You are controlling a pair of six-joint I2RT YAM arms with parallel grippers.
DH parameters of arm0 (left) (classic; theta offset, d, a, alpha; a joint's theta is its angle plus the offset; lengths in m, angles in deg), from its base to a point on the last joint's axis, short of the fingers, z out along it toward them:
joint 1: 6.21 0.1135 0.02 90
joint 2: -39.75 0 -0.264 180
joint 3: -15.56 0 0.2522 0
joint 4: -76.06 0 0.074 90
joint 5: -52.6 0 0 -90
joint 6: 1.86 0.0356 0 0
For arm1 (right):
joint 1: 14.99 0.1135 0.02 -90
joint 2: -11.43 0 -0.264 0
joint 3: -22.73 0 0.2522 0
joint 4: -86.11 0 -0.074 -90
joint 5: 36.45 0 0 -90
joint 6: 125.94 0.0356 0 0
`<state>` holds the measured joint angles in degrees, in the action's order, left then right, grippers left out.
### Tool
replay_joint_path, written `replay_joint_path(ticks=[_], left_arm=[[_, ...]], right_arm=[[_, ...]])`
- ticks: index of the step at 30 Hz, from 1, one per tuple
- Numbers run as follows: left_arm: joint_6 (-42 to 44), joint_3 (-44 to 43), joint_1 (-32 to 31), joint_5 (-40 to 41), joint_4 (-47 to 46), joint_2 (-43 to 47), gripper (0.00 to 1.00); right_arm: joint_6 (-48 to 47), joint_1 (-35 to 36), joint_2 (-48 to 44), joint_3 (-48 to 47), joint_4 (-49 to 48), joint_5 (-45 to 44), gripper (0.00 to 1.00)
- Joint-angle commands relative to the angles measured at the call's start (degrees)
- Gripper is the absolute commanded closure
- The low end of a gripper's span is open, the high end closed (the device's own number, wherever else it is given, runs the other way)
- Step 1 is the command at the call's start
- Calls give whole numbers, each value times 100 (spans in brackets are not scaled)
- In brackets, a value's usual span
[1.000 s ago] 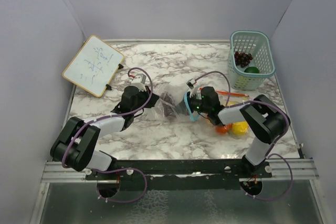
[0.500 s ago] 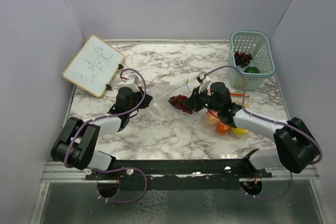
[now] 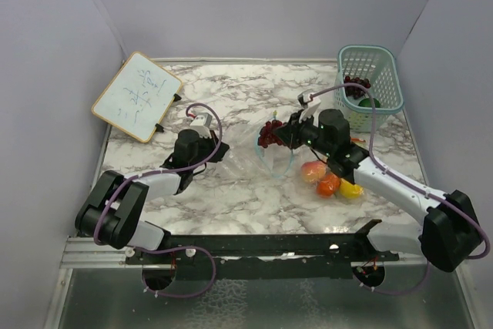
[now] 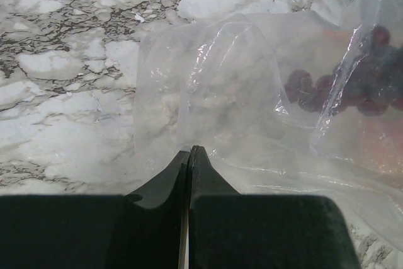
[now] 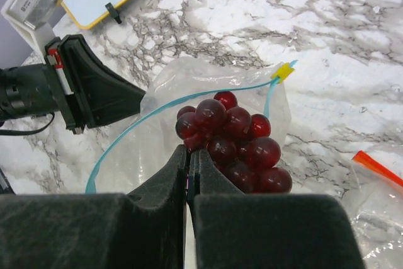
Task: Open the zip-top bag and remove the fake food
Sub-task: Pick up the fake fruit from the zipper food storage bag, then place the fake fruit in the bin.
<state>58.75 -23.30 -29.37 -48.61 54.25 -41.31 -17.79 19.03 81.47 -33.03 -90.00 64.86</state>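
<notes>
Right hand (image 5: 187,155) pinched shut on grapes (image 5: 230,140). Bunch lifted just above open mouth of bag (image 3: 246,158), clear of blue zip rim (image 5: 182,102). Left hand (image 4: 189,152) clamped on bag's far end, low over counter (image 3: 231,90). Basket (image 3: 387,67) rightward and behind right hand, well apart from it; right arm much nearer than left. Likely next: swing of bunch to right, away from left hand. Peach (image 3: 312,171), tomato (image 3: 329,184), lemon (image 3: 352,189) in another clear bag beside right forearm.
</notes>
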Motion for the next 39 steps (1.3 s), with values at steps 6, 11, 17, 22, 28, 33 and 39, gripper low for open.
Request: replay_joint_path(ticks=[6,11,17,22,28,33,39], left_arm=[[147,-93,41,296,345,10,100],[83,-110,99,220,290,-64,100],[77,-113,110,206,303,-68,100],[52,-123,112,213,301,-75,100],[-135,-115,118,314,201,-192,100],[-239,-245,114,430,224,-259,100],[-262,-476,114,518,327,-303,100]], right_arm=[[-471,-626,-304,-1217,1058,-368,98],[-611,-1239,-307,-1741,1518,-421,98],[-733,-1748,-167,-2419,1733,-1206,98],[-1088,-1842,-96,-2756,1618,-2635,98],[-1408,-2129,-146,-2382,1074,-3713,98],[-1532,-2497,95,-1951,884,-3899,98],[-1314,-2818,361,-1740,798,-3719,98]])
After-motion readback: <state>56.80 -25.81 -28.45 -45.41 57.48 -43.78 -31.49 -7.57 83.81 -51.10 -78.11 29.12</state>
